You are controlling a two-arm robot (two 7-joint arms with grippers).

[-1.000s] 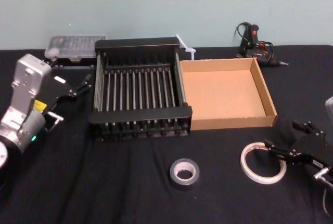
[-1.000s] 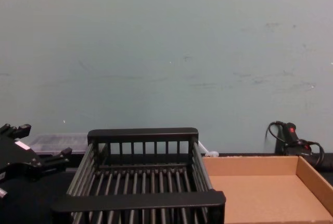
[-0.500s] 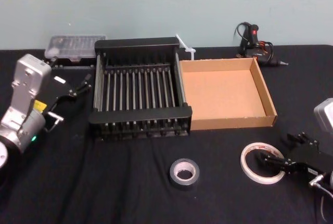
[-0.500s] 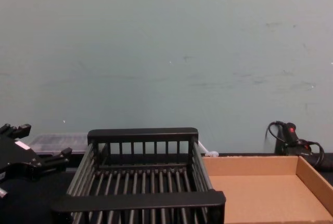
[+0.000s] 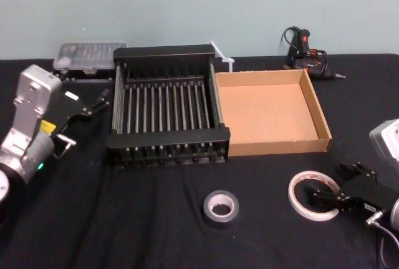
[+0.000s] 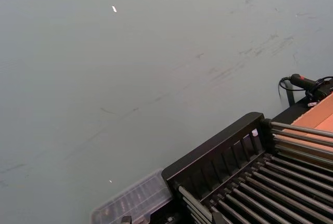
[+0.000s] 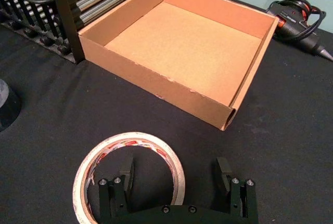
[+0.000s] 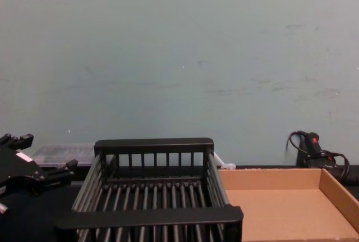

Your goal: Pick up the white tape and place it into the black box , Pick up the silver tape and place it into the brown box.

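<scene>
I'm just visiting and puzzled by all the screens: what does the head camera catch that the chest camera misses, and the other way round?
Head view alone: the white tape with the open right gripper at it, and the silver tape on the cloth. Chest view alone: a tall stretch of wall. Both: the black box, the brown box and the parked left gripper.

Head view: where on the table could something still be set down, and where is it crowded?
Free: the black cloth in front of the black box, left of the silver tape; the brown box floor is bare too. Crowded: front right, where the open right gripper straddles the white tape.
</scene>
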